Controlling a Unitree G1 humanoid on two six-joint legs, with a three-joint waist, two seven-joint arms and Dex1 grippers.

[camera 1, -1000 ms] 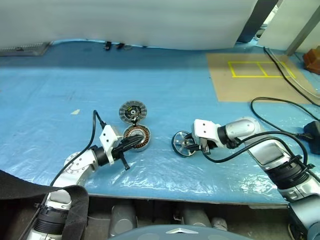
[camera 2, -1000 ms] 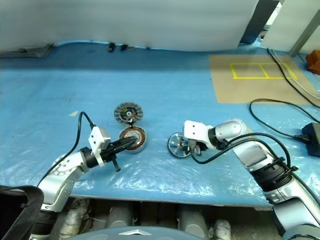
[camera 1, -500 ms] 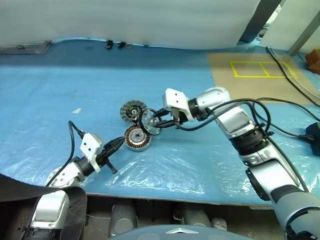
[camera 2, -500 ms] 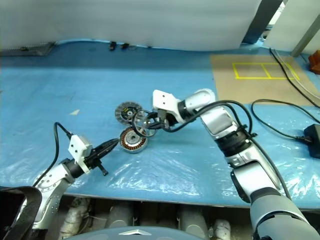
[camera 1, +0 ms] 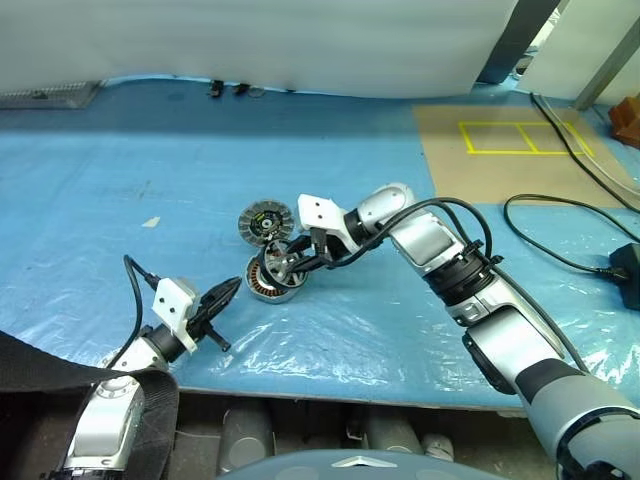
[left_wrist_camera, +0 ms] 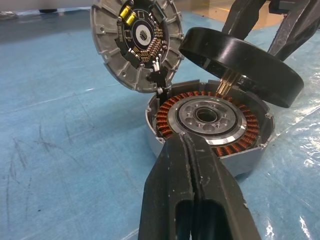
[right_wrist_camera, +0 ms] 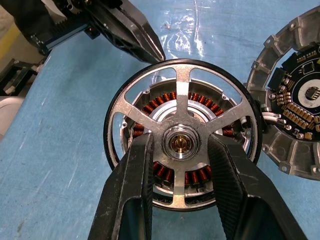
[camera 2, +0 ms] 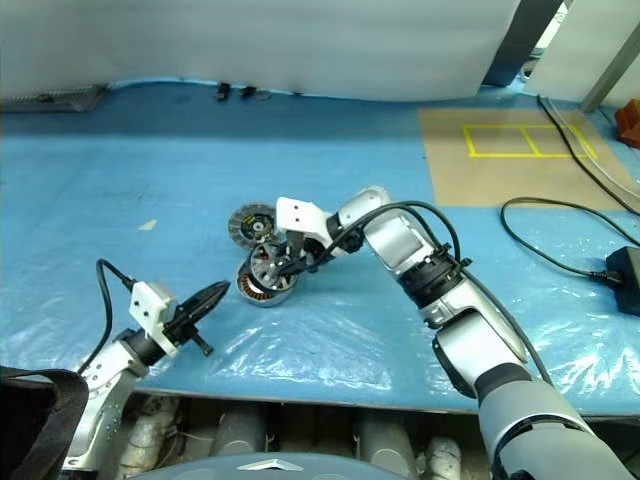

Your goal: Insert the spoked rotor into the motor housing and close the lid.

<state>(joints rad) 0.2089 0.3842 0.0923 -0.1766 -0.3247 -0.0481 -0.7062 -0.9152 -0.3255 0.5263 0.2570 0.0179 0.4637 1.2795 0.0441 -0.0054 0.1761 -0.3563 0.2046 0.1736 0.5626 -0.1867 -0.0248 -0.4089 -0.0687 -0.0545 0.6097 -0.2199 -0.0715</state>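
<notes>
The spoked rotor – black rim, shiny silver spokes – is pinched at its hub by the right gripper and held just above the motor housing, a silver-walled cylinder ringed with copper windings. The ribbed lid leans just beyond. The left gripper (fingers pressed together) has been drawn back from the housing; a second ago the rotor was well to the right.
</notes>
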